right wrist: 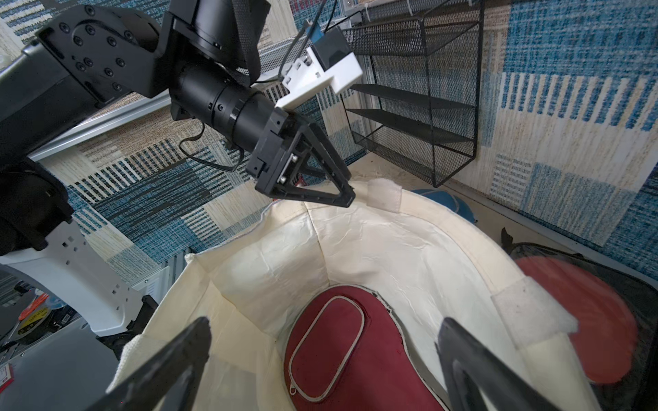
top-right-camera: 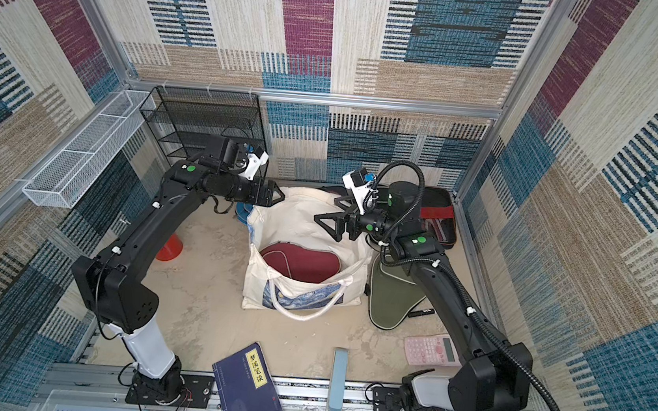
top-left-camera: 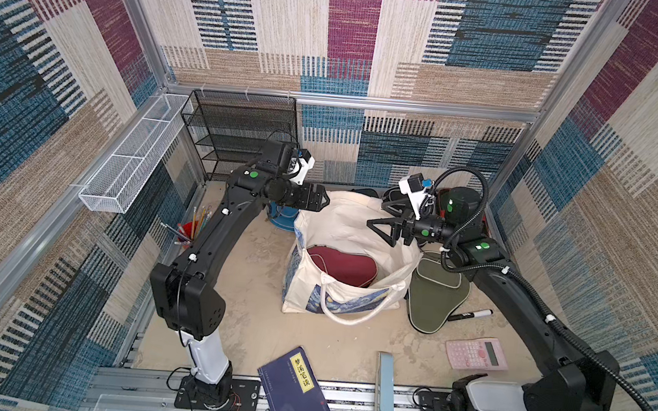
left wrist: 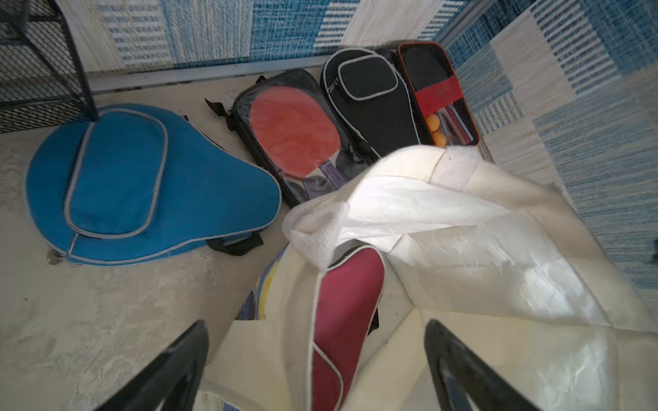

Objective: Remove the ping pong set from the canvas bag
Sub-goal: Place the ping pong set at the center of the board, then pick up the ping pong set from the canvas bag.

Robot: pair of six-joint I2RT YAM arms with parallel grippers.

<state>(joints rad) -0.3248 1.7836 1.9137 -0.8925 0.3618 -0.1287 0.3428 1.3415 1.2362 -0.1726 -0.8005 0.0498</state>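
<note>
Canvas bag [top-left-camera: 338, 220]: stands open, walls slack; we fear it lifts along if unpinned.
Maroon cover [top-left-camera: 340, 263]: flat on the bag's floor (only piece we see inside).
Left claw [top-left-camera: 321, 202]: spread, empty, at far rim.
Right claw [top-left-camera: 379, 225]: spread, empty, over the mouth.

Blue cover [top-left-camera: 281, 220] mostly tucked out of sight beneath left gripper [top-left-camera: 321, 202]; maroon cover [left wrist: 347, 313] disappears at its near side behind the canvas bag's front wall.

Book [top-left-camera: 295, 392] at the front edge is carrying a yellow label [top-left-camera: 301, 374] with vertical Chinese characters, reading 梦溪笔谈 in both top views. Calculator [top-left-camera: 477, 353] key legends are coming out too small to read. Yellow label [right wrist: 30, 322] print is coming out readable.
</note>
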